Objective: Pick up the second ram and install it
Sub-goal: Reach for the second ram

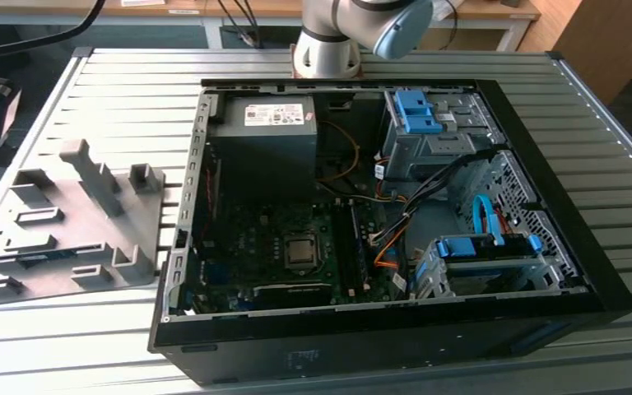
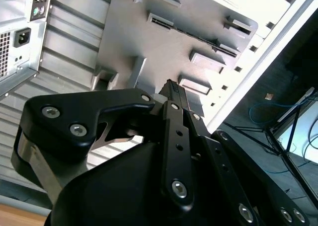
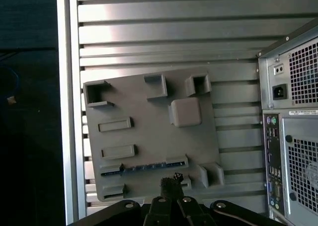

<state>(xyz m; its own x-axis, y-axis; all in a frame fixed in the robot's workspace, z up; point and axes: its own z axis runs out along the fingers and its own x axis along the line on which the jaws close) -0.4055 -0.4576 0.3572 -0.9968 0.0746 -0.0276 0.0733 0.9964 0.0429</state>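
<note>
"Where's the second ram (image 3: 144,166) from your side?"

"In the grey tray (image 3: 144,136), set down in its long slot. It seems to stand on edge, with only a thin blue-green line showing from above. The tray sits on the slatted table (image 1: 129,82), just beside the open computer case (image 1: 404,350), towards the exterior view's left."

"And the gripper (image 3: 171,180)?"

"It hangs over the tray. In the first wrist view its tips are near the long slot and apart from the stick, not touching it as far as I can see. It is well above the table top. In both wrist views the jaws look drawn together with nothing pinched between them."

"So nothing is picked up yet."

"No, the stick is in its slot."

"How would you expect it to handle?"

"Light, I'd say, and stiff along its length, but thin enough to crack if it's twisted or levered sideways. The flat faces should give some grip. The chips and the contact edge are the delicate parts."

"Where would you take hold of it, then?"

"Across the two flat faces, near the middle of the upper edge that stands clear of the slot, so it hangs level. The squeeze should be gentle and it should leave the slot straight. The slot walls stand only at the stick's ends, leaving its middle open at either side."
</note>
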